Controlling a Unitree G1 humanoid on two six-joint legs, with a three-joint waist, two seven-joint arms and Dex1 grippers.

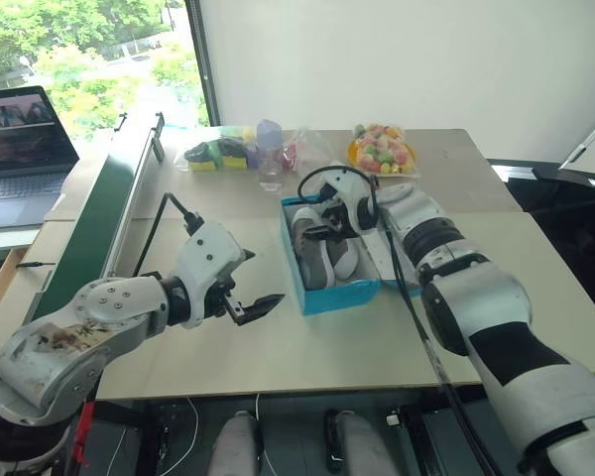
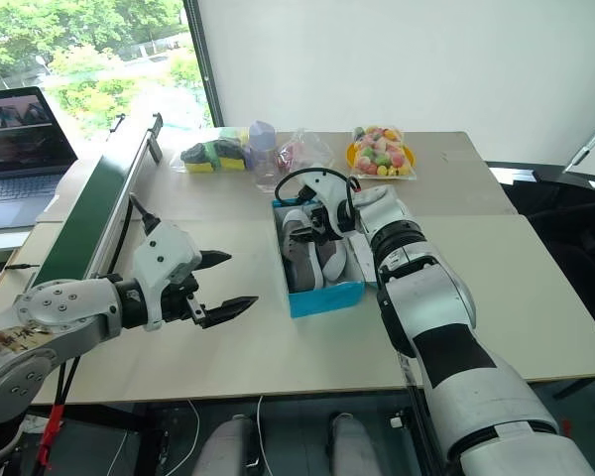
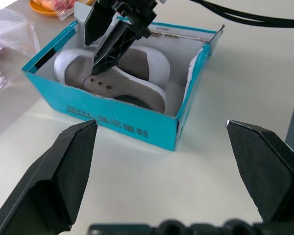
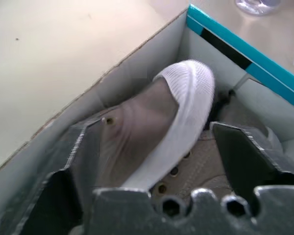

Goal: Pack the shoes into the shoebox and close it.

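The turquoise shoebox (image 1: pixel 335 296) stands open on the table, a little right of centre. Its lid (image 2: pixel 363 260) lies flat on the right side, mostly under my right arm. Two grey shoes (image 1: pixel 319 260) with white toe caps lie inside, side by side. My right gripper (image 1: pixel 322 224) reaches down into the far end of the box. It is open, its fingers (image 4: pixel 81 161) spread on either side of one shoe (image 4: pixel 183 107). My left gripper (image 1: pixel 263 280) hovers open and empty over the table, left of the box and pointing at its near left corner (image 3: pixel 174 132).
A laptop (image 1: pixel 20 139) and a long green board (image 1: pixel 104 208) sit at the left. At the table's far edge are sponges (image 1: pixel 213 157), a clear bottle (image 1: pixel 269 154) and a bag of colourful items (image 1: pixel 382 149). Cables run along both arms.
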